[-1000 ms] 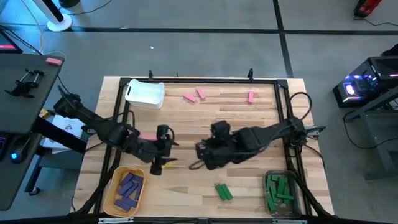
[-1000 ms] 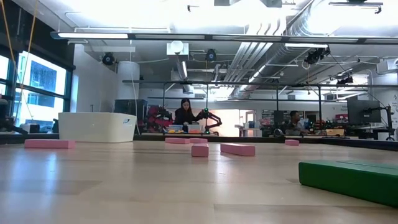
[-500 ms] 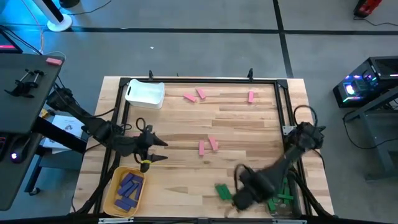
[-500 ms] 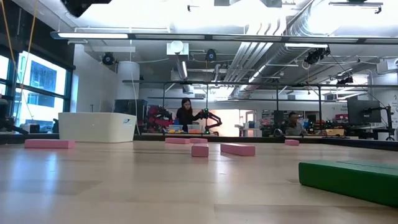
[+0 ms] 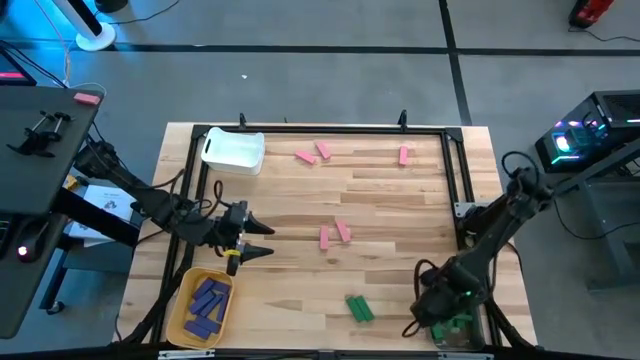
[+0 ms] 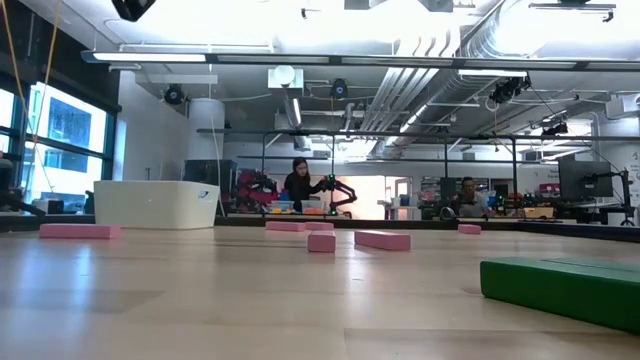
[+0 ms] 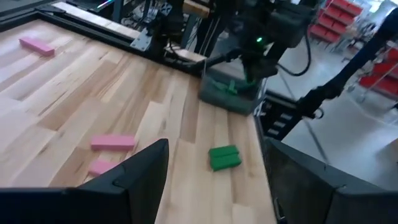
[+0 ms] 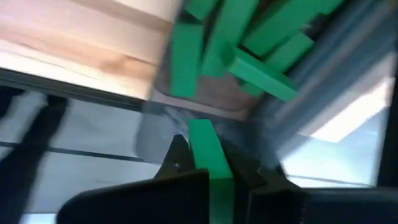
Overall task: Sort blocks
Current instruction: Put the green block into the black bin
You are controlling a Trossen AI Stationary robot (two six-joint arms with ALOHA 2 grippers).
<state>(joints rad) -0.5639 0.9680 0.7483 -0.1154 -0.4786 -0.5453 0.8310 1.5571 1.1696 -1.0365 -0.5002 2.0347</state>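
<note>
**Green block gripped over the clear bin; left claw spread**

High view: The right gripper [image 5: 432,312] is seen at about 5 o'clock on the table [image 5: 400,200], at the clear bin [image 5: 452,328] of green blocks. The left gripper [image 5: 258,240] is held at 9 o'clock, its fingers parted, with nothing between them. A yellow bin [image 5: 203,305] of purple blocks [image 5: 208,300] is placed at 7 o'clock, a white bin [image 5: 233,151] at 11 o'clock. Two pink blocks [image 5: 334,234] are found near the centre, three more [image 5: 314,153] toward 12 o'clock, and a loose green pair [image 5: 359,308] at 6 o'clock.

Low view: Pink blocks [image 6: 382,240] are spread across the table; a green block [image 6: 560,290] is seen close at 4 o'clock. People are seated in the room behind.

Left wrist view: Both fingers [image 7: 140,180] are spread wide, empty. The green pair [image 7: 224,157] and two pink blocks [image 7: 112,142] are seen ahead, the clear bin [image 7: 227,96] beyond.

Right wrist view: The claw [image 8: 208,171] is clenched on a green block [image 8: 205,149], held above the bin's green pile [image 8: 249,43].
</note>
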